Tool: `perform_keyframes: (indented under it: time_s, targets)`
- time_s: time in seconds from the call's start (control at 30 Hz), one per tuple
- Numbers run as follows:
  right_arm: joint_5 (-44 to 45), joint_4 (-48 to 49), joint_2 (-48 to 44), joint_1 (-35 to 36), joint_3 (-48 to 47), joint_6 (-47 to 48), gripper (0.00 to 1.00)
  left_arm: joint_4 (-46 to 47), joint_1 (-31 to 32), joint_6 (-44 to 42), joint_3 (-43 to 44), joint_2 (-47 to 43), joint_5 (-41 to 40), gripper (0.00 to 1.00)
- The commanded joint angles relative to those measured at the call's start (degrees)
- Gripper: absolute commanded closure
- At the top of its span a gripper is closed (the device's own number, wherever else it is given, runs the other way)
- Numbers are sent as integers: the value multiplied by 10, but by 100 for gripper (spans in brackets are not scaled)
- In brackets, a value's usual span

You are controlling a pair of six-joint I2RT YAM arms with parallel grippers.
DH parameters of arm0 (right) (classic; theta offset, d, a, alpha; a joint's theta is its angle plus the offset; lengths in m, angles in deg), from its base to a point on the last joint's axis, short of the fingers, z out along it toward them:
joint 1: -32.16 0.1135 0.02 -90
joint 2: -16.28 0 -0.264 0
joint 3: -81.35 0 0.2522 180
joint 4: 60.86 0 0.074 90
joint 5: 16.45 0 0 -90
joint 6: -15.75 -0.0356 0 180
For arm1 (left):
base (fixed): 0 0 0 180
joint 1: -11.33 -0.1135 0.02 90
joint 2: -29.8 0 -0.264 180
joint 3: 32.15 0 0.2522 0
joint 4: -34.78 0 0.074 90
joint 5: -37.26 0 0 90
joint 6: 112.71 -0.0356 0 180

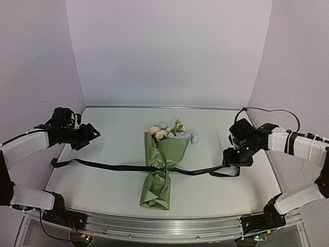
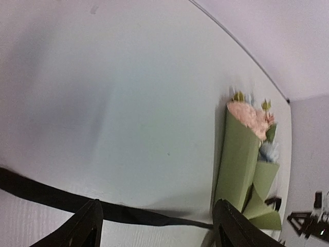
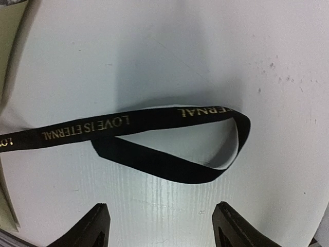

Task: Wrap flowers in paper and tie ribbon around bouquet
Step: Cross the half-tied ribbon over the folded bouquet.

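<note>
The bouquet [image 1: 163, 164] lies mid-table: pink, cream and blue flowers [image 1: 172, 133] at its far end, rolled in olive-green paper [image 1: 157, 188]. A black ribbon [image 1: 113, 166] is tied round its waist, and its two tails run out left and right along the table. My left gripper [image 1: 88, 138] hovers open above the left tail, holding nothing. In the left wrist view the ribbon [image 2: 51, 198] passes between the spread fingers of the gripper [image 2: 157, 206], with the bouquet [image 2: 241, 164] beyond. My right gripper [image 1: 237, 159] stands open over the right tail. Its wrist view shows the lettered ribbon loop [image 3: 154, 159] just beyond the gripper [image 3: 159, 206].
Pale walls close the table [image 1: 118, 134] at the back and both sides. A metal rail [image 1: 164, 226] runs along the near edge between the arm bases. A black cable [image 1: 277, 110] hangs behind the right arm.
</note>
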Motion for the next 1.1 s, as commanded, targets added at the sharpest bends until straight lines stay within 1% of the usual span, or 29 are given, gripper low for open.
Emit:
perform_keyframes:
  time_s: [0.0,0.03,0.13,0.2,0.27,0.33,0.43,0.63,0.8,0.93,1.07]
  targets:
    - [-13,23,25,32,-51,36,29,-37,90,-89,71,88,27,24]
    - [-22,27,31,39,-57,40,29,-42,111,-100,85,114,36,24]
    - [-33,37,49,58,-74,45,30,-67,176,-136,138,196,22,22]
    - [-41,39,62,65,-87,45,30,-79,203,-156,171,244,24,21]
    - [-46,41,72,72,-95,45,31,-81,215,-166,196,286,35,21]
    - [-51,46,79,78,-99,44,31,-84,219,-170,222,328,72,21]
    - [-58,53,82,82,-100,42,32,-74,228,-170,236,363,123,21]
    - [-70,66,80,86,-91,40,32,-47,244,-172,215,369,209,16]
    - [-75,75,79,88,-84,38,32,-45,253,-185,193,366,228,15]
    - [-77,78,79,90,-82,37,32,-42,258,-189,175,355,238,19]
    - [-76,79,79,93,-81,36,33,-42,268,-190,152,335,250,20]
